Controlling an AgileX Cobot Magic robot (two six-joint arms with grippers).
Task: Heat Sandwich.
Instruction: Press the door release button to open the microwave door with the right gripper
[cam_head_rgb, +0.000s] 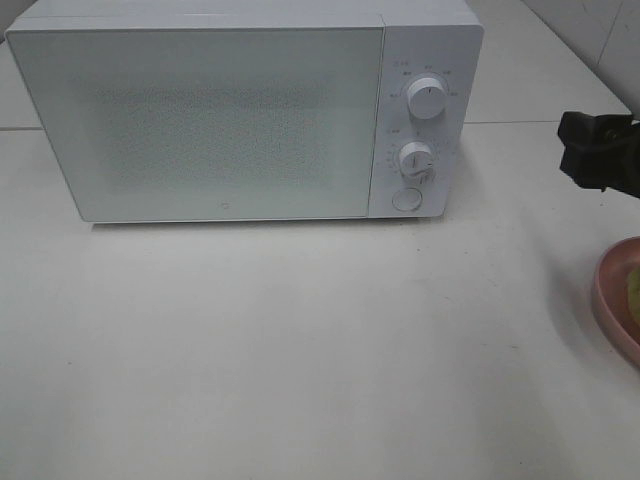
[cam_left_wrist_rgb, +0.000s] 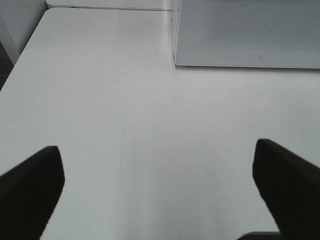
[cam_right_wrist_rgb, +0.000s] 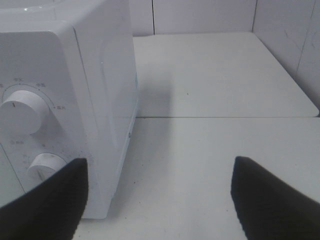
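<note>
Left fingers (cam_left_wrist_rgb: 30, 190) and right fingers (cam_right_wrist_rgb: 270, 200) spread, empty — sandwich (cam_head_rgb: 633, 295) near the right ones looks soft, loose; grip the plate (cam_head_rgb: 603, 290) rim.

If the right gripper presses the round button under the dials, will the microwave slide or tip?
Tipping seems unlikely: the microwave is a wide, low box and the button sits near its base. Its bulk suggests weight, so it probably stays put; the smooth table and hidden underside leave slight sliding possible.
</note>
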